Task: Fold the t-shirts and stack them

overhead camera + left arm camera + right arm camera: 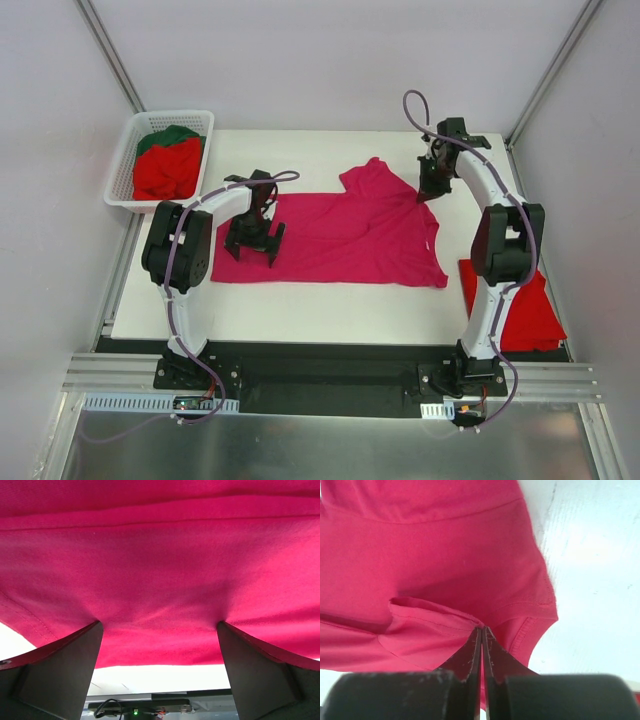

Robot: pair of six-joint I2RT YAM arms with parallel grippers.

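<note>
Beside the right arm's base, a folded bright red t-shirt [535, 315] lies on the white table [330, 300]. The left arm doubles over at its elbow, and the left gripper [253, 245] points down with jaws spread wide, fingertips [92, 630] pressing the left end of the flat magenta-pink cloth t-shirt [350, 230]. Farther back, the right arm stretches forward. The right gripper [428, 190] is pinched tight on a raised fold at the shirt's far right edge.

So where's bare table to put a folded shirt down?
Bare table: the near strip between the pink shirt's front hem and the table edge, and the far strip beside the basket. Crowded: the middle under the pink shirt, and the near right corner, taken by the red shirt.
</note>
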